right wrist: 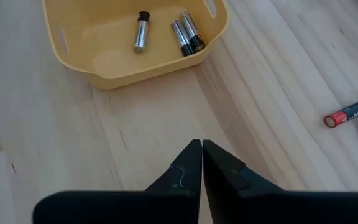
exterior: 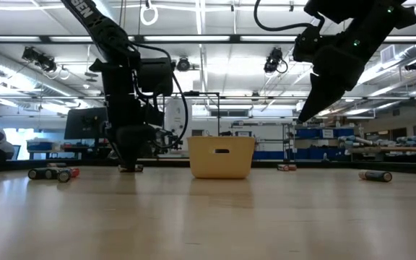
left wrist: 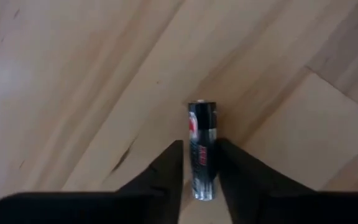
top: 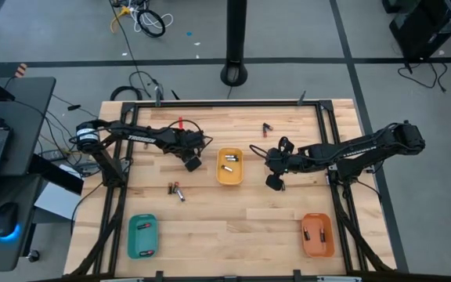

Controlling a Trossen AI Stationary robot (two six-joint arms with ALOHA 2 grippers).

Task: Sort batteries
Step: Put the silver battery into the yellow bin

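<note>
**Left jaws straddle a battery**

High view: the left gripper [top: 193, 163] sits low on the tabletop [top: 233, 227], left of the yellow tray [top: 229, 177].

Left wrist view: its jaws flank a dark battery [left wrist: 202, 149] (not visibly clamped); an off-centre squeeze could roll it away.

Right wrist view: the right gripper [right wrist: 201, 155] hovers clenched, empty.

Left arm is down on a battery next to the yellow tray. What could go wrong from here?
1. The left gripper has its fingers around only the near end of the black battery, so it could pivot or slip out on lifting.
2. The yellow tray stands close by; a swing of the left arm could nudge it.
3. The right gripper, shut and empty, hovers beside the tray, so the arms could crowd.
</note>
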